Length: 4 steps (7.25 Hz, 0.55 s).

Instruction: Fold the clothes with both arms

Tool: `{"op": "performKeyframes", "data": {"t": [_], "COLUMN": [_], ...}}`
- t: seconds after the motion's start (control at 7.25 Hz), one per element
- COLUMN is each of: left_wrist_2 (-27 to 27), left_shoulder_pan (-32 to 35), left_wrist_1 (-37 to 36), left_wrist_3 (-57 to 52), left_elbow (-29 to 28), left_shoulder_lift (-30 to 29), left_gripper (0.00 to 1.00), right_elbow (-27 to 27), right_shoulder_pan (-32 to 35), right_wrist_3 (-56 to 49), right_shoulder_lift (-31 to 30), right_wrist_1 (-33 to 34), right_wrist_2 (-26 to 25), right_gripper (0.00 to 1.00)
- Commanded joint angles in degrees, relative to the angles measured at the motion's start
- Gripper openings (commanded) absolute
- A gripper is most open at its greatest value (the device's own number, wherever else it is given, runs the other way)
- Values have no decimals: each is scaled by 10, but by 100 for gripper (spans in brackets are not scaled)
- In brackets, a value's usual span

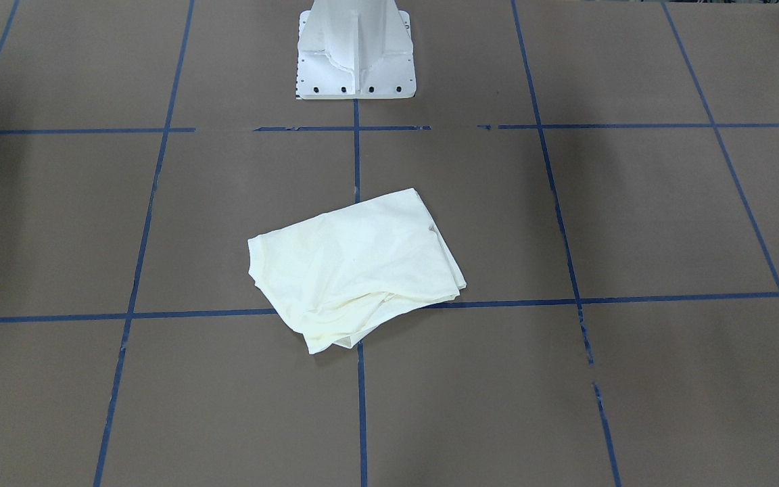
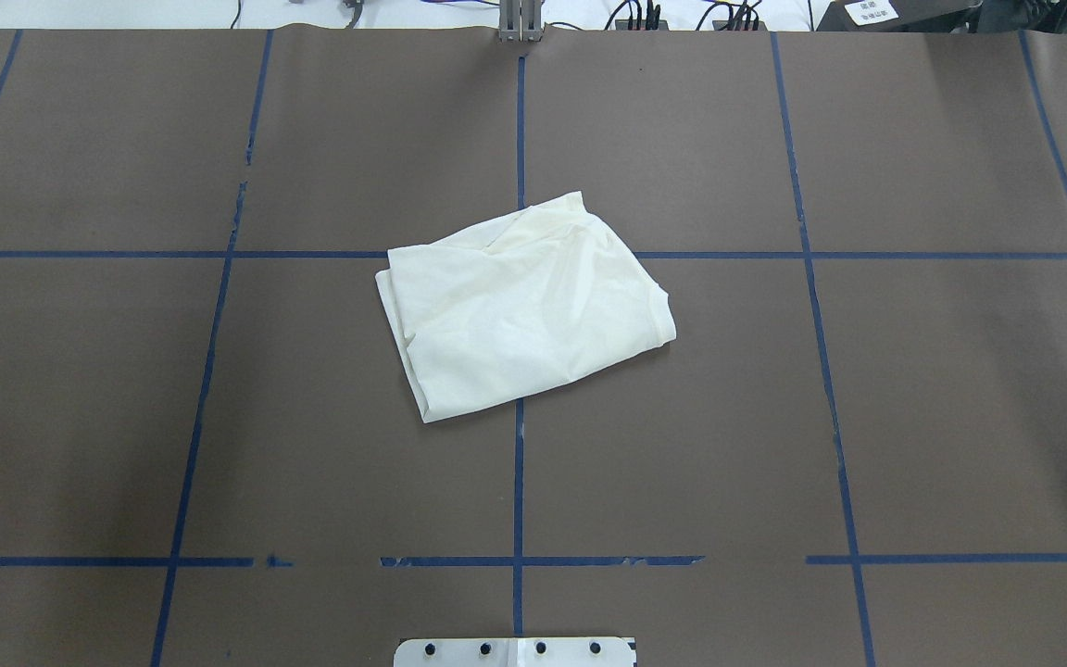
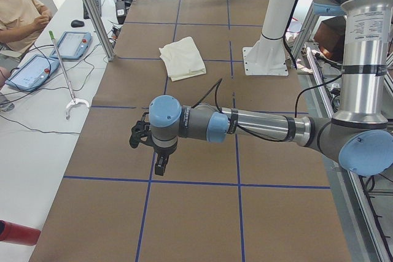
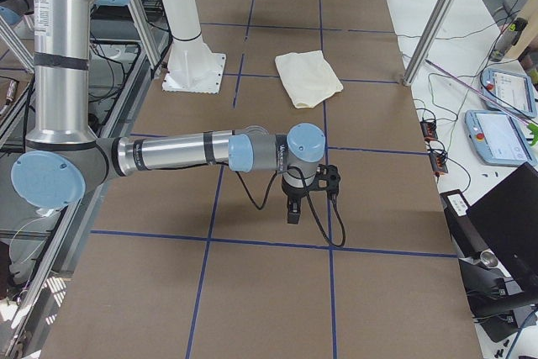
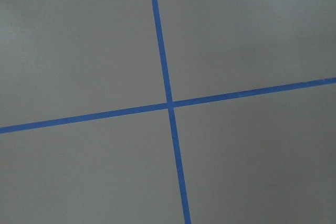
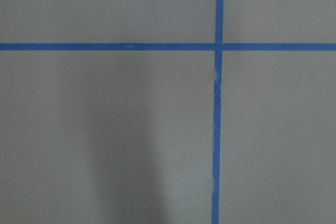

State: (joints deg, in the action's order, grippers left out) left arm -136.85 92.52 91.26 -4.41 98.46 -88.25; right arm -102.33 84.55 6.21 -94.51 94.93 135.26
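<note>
The cream shirt (image 1: 356, 267) lies folded into a compact, slightly rumpled rectangle at the middle of the brown table (image 1: 633, 203), plain side up, its print hidden. It also shows in the overhead view (image 2: 524, 310) and both side views (image 3: 182, 57) (image 4: 308, 77). The left gripper (image 3: 161, 165) hangs over the table far from the shirt, pointing down. The right gripper (image 4: 292, 212) hangs likewise at the opposite end. I cannot tell whether either is open or shut. Both wrist views show only bare table with crossed blue tape (image 5: 169, 103) (image 6: 218, 46).
The white pedestal base (image 1: 356, 61) stands behind the shirt. Blue tape lines grid the table. An operator (image 3: 18, 10) sits at a side bench with tablets (image 3: 31, 72) and a grabber stick (image 3: 64, 72). Metal frame posts (image 4: 433, 18) stand at the table's edge.
</note>
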Motion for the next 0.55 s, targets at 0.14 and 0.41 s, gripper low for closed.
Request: {"op": "performKeyframes", "data": {"t": [0.14, 0.41], "left_wrist_2": [4, 3], "left_shoulder_pan": [-2, -2], "left_wrist_1": [-60, -79], "left_wrist_3": [0, -5], "left_elbow": [0, -3], "left_shoulder_lift": [14, 15], "left_gripper": [100, 100], "right_elbow": [6, 6], "right_shoulder_pan": [1, 1], "right_wrist_3": [0, -1], "right_shoulder_lift": [1, -1], "right_wrist_1": [0, 0], "right_wrist_2": [2, 1], "right_gripper": [100, 100]}}
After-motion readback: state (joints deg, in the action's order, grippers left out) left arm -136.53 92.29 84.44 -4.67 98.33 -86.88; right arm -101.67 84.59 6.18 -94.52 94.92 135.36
